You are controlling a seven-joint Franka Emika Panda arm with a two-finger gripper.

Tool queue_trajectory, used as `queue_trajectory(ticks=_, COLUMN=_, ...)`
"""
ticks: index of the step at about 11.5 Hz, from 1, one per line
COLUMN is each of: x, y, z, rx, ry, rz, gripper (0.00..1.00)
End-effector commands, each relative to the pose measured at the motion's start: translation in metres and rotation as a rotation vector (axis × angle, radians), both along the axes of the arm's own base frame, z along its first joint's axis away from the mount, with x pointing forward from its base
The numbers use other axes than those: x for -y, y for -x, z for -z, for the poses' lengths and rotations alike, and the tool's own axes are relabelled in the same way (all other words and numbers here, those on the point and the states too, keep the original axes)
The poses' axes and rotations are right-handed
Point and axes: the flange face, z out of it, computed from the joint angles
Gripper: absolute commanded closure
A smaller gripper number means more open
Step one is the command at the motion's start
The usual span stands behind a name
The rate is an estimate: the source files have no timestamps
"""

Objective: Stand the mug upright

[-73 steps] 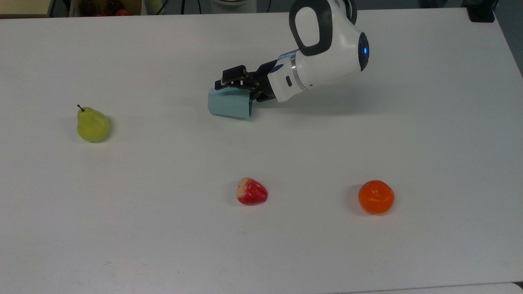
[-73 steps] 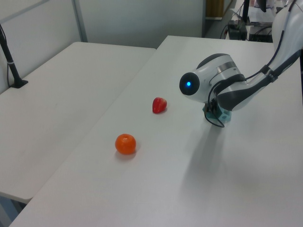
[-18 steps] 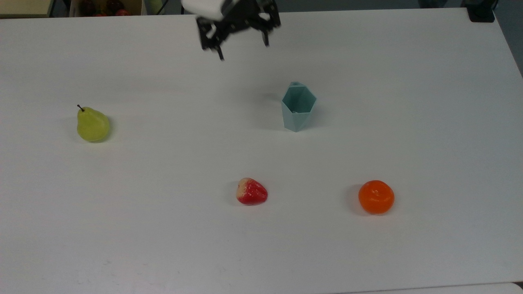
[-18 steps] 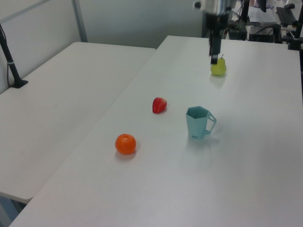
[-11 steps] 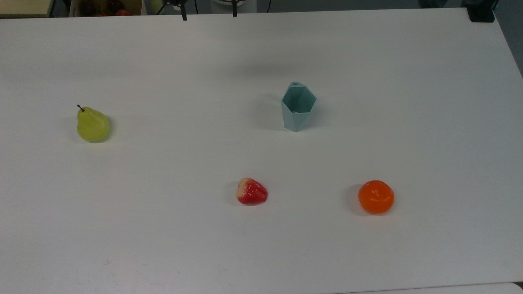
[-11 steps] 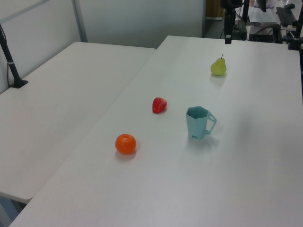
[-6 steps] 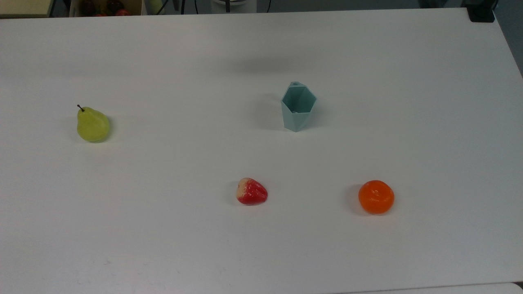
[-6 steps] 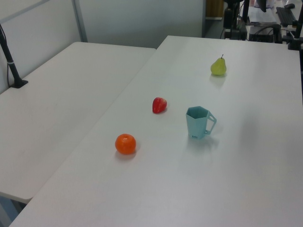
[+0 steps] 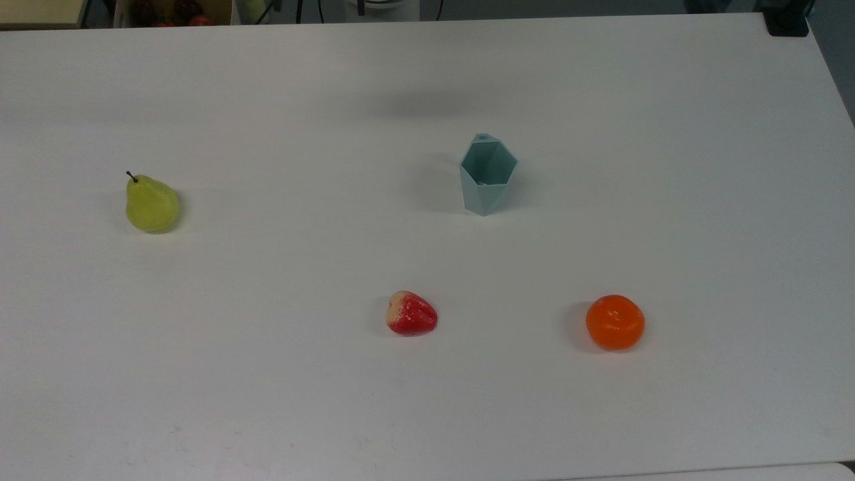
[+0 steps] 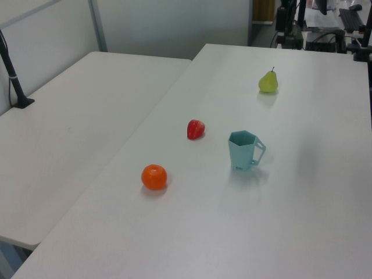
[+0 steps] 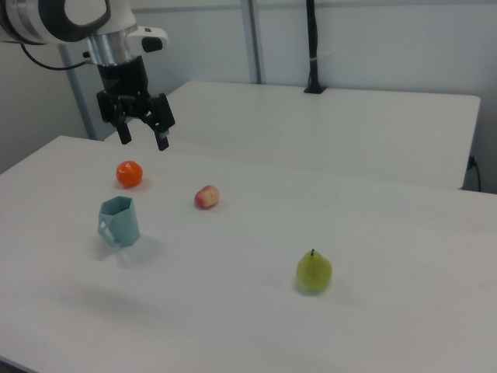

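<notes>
The mug (image 9: 488, 175) is standing upright on the white surface (image 9: 267, 401), mouth open to the ceiling and narrow base down, its angular handle jutting toward the left view's right. It is sitting well apart from the fruit, with nothing touching it. In the right view the hand (image 11: 141, 134) is hanging high above the surface, up and away from the mug, with its two fingers spread apart and nothing between them. To my eye the job is looking finished, so the risks are small ones. The base is narrower than the rim, so the mug is probably easier to tip than a straight-sided cup; if the arm were to swing low across the middle of the surface on its way elsewhere, a brush against the rim or the handle could knock it back onto its side. A bump to the surface could do the same, though it appears to be resting steadily now. Counting what is lying out: one mug, one pear (image 9: 151, 204) off toward the top view's left, one strawberry (image 9: 411, 314) nearer the front edge in the top view, and one orange (image 9: 615, 323) toward the top view's right of it. That is making three pieces of fruit and a single cup.
</notes>
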Motion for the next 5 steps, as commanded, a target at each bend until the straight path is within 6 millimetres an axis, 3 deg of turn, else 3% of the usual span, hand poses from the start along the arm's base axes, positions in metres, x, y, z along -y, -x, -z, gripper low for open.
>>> queue_trajectory(ticks=1, x=0.01, y=0.0056, z=-0.0033, rx=0.004, ry=0.007, rz=-0.002, gripper=0.0)
queue_trajectory(ticks=5, x=0.0041, y=0.0044, z=-0.0029, rx=0.013, ry=0.006, rz=-0.016, gripper=0.0)
